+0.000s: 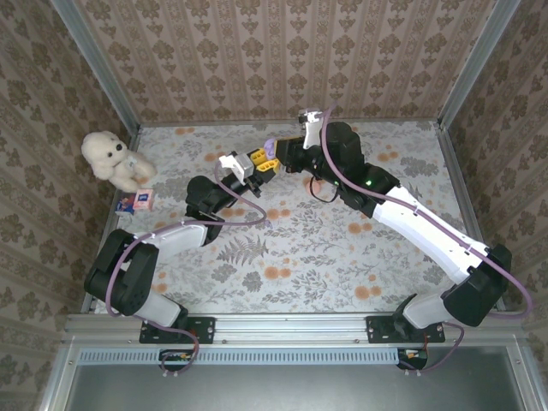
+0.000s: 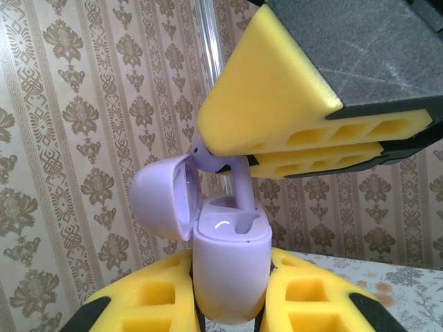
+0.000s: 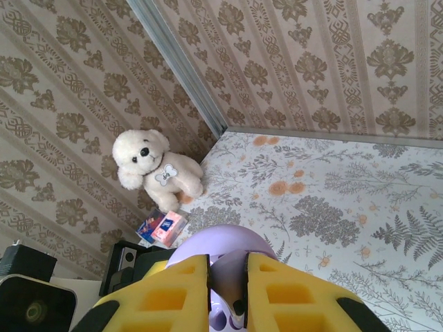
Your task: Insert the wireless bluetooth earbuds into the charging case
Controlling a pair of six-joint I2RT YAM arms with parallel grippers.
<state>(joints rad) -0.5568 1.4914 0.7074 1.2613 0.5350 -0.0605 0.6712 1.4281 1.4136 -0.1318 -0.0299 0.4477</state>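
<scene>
The left claw (image 1: 254, 165) is clenched on a small lilac plastic charging case (image 2: 232, 266), its yellow ribbed fingers (image 2: 315, 297) pressing the case's rounded body from both sides. The case stands upright in the left wrist view, clear of the bench (image 1: 342, 257), which is covered by a pale floral cloth. Its domed lid (image 2: 163, 200) is swung open to one side on the hinge.

The right claw (image 3: 228, 268) comes in from above and is clamped on a lilac stemmed earbud (image 2: 242, 190). The bud's rounded head is pinched between that claw's yellow fingers (image 2: 270, 104), and the stem points down to the case's open top. Its lower end sits at or just inside a well there; how deep it goes I cannot tell.

From above, both claws meet over the far middle of the bench. A white plush teddy bear (image 1: 111, 157) sits in the far left corner, with a small pink and blue packet (image 1: 137, 202) just beside it on the cloth.
</scene>
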